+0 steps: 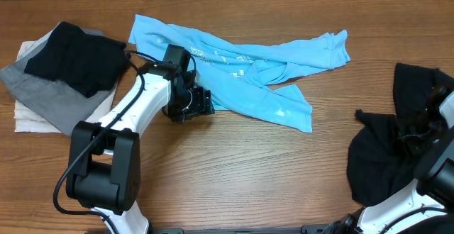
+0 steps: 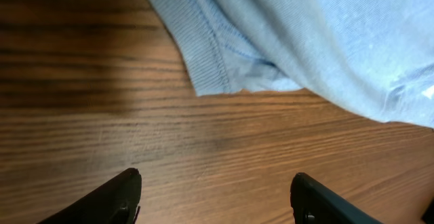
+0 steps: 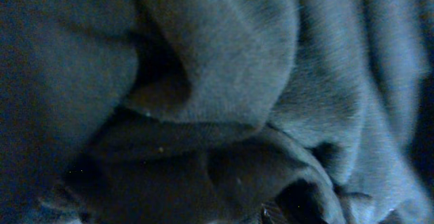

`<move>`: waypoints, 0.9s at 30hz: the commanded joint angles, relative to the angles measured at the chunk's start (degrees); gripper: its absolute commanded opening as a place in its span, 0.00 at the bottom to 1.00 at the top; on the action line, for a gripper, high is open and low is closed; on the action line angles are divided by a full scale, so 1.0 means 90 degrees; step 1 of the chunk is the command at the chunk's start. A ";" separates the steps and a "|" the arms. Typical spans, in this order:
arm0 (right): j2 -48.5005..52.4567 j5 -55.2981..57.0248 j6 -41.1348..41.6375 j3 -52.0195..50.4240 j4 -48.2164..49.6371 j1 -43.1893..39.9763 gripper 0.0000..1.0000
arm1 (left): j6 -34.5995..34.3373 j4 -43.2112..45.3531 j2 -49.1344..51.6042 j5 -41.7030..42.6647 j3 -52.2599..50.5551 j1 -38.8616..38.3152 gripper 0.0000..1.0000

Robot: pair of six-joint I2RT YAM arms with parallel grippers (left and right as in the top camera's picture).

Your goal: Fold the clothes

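Blue shirt point(image 1: 237, 55) lies rumpled on the worktop point(image 1: 284, 181), far middle. Left claw point(image 2: 217, 200) gapes wide and empty, just short of the hem point(image 2: 205, 56); closing here would likely pinch only air. Right claw is down in black cloth point(image 1: 376, 163), so I cannot tell its state; the cloth may drag.

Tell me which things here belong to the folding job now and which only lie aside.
In the job: light blue long-sleeved shirt; crumpled black garment at far right; open left tool.
Lying aside, stacked at left, seemingly done: folded black garment; gray garment; white cloth.
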 commanded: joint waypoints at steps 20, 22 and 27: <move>-0.1273 -0.0182 -0.0233 0.0641 -0.0053 0.0126 0.41 | -0.0903 0.1715 0.0083 -0.0546 -0.0823 -0.0338 0.55; -0.1273 -0.0187 -0.0233 0.0641 -0.0053 0.0126 0.41 | -0.0901 0.1783 0.0151 -0.0580 -0.0823 -0.0338 0.55; -0.1273 -0.0189 -0.0257 0.0641 -0.0053 0.0124 0.41 | -0.0901 0.2110 0.0481 -0.0678 -0.0823 -0.0340 0.56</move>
